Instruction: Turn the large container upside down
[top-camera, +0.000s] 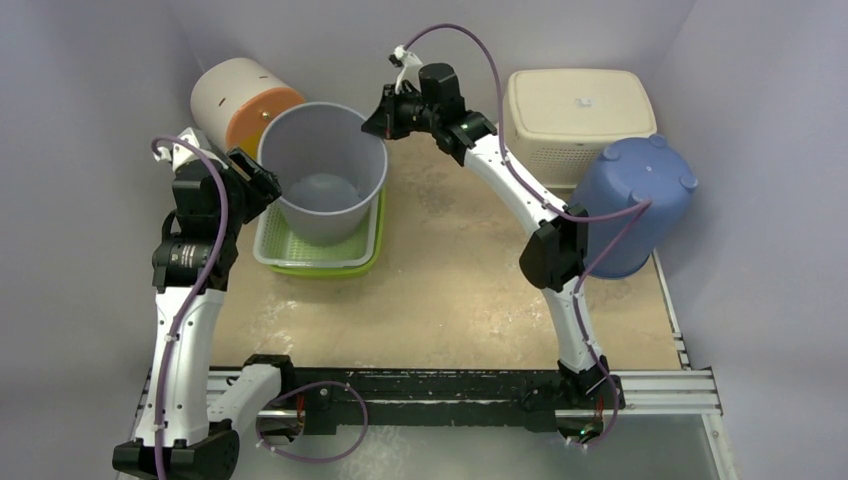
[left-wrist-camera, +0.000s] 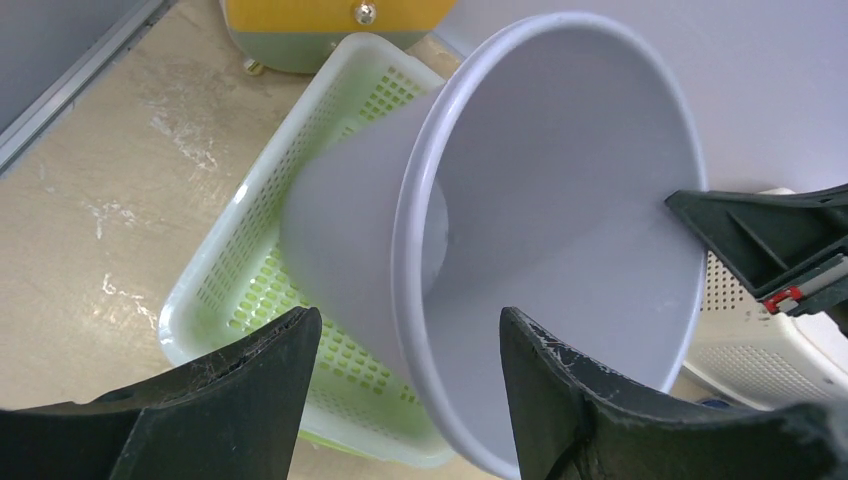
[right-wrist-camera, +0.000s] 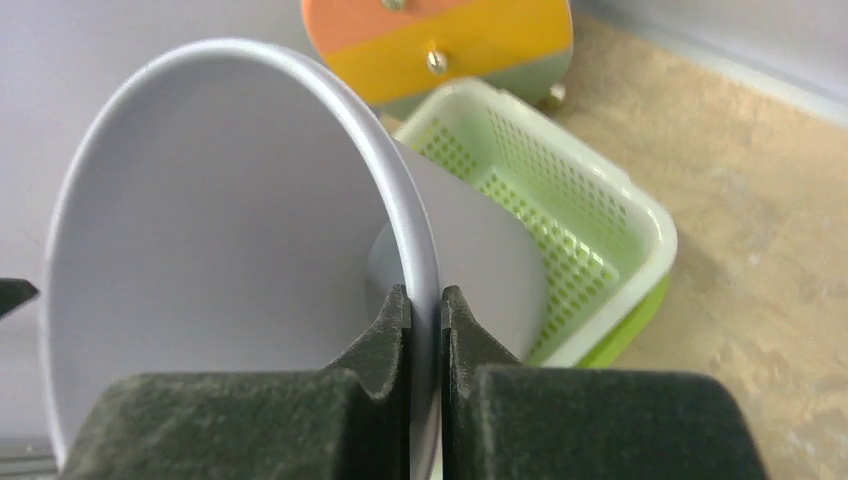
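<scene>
Our right gripper (right-wrist-camera: 425, 300) pinches the rim of the large pale-grey plastic bucket (top-camera: 325, 170), upright in the green-and-white mesh basket (top-camera: 320, 263), while our left gripper (left-wrist-camera: 405, 325) gapes wide astride the opposite rim, seemingly not touching, presumably so we tip it together.

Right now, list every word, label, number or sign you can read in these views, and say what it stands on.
No readable text in any view.
Beige bin: a small mark at the middle of its lid, too small to read.
Grey bucket, green basket, blue bucket, orange-ended drum: no print shows on them.
</scene>
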